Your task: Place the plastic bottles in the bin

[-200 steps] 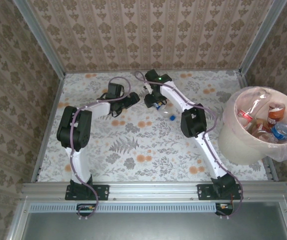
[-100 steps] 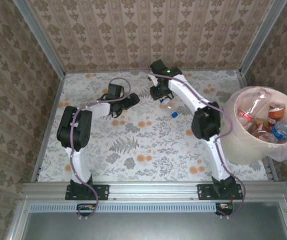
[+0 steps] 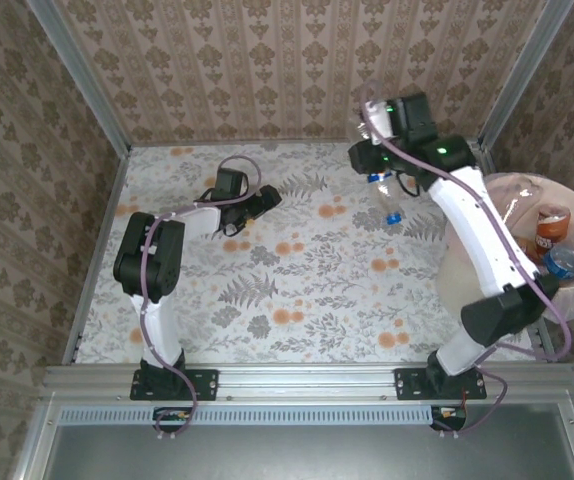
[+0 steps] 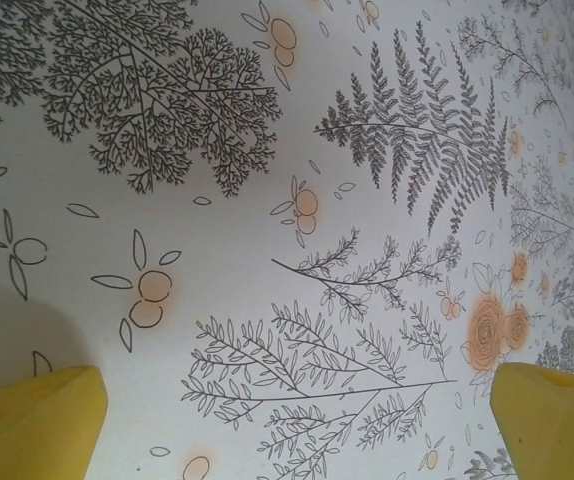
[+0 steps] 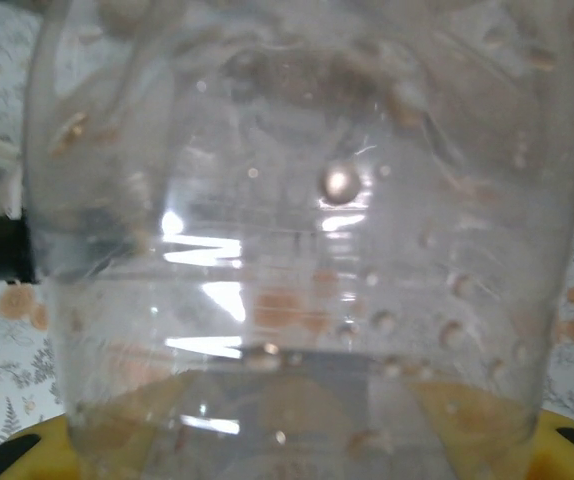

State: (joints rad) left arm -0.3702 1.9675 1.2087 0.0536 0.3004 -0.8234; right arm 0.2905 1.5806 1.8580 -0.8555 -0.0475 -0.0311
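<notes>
top: right tool (image 3: 375, 170) pinching a clear bottle (image 3: 385, 197), blue cap pointing down, held up above the far right of the desk (image 3: 307, 290). it's near the bin (image 3: 459, 285) but left of its rim. bin at the desk's right edge, other bottles (image 3: 550, 230) inside. left tool (image 3: 264, 199) low over the far middle of the desk.

left wrist: left tool (image 4: 295, 420) spread wide, yellow fingers (image 4: 37, 420) at the bottom corners, floral desk (image 4: 267, 150) between them.

right wrist: bottle (image 5: 297, 230) close up, clear, droplets on the wall, clamped in right tool (image 5: 287, 455), yellow fingers (image 5: 507, 440) at the bottom.
</notes>
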